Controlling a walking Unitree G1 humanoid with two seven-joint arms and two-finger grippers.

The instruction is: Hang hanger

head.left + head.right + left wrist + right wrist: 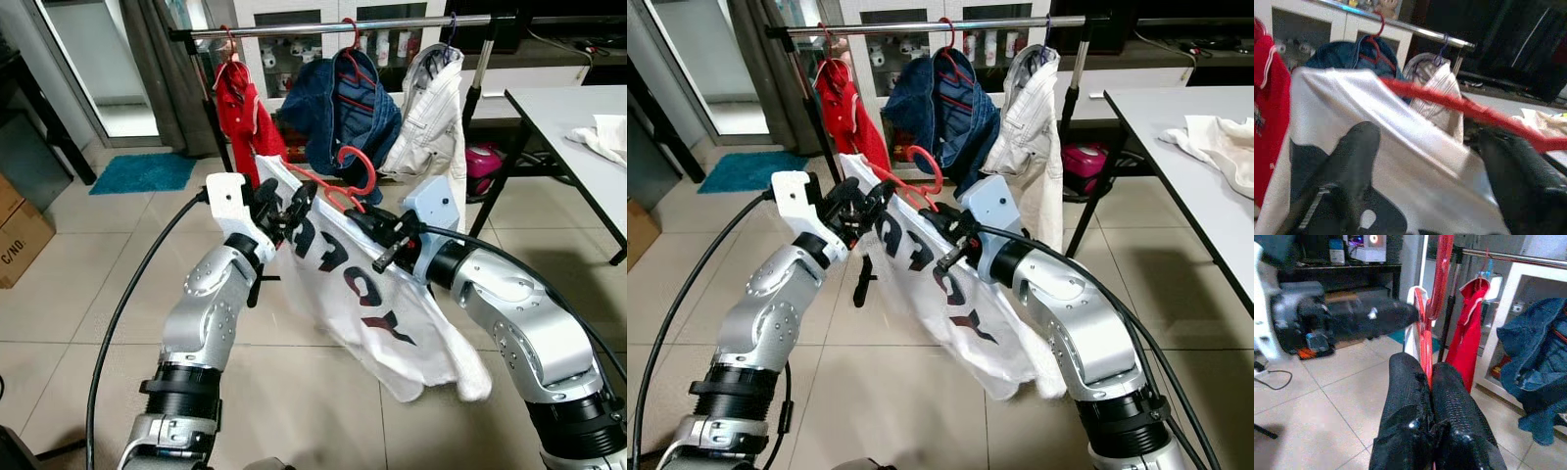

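Two grippers are being held up in front of a clothes rail [392, 23], with a red hanger [345, 183] carrying a white T-shirt [367, 304] kept between them, below and short of the rail. The right gripper [364, 223] is being kept pinched shut on the hanger: in the right wrist view its two black fingers [1449, 404] are pressed together around the red wire. The left gripper [291, 208] is being held at the shirt's shoulder, and in the left wrist view its fingers [1354, 156] are spread apart, with the white cloth and the hanger's red arm lying between them; whether anything is actually being gripped there cannot be told. The shirt, printed with dark letters, is being left to drape down toward the tiled floor [88, 294]. Three garments are being carried by the rail behind: a red top [240, 108], a blue denim jacket [338, 113] and a white jacket [431, 113]. A table [558, 108] with a pale cloth [605, 135] on it is seen at the right.
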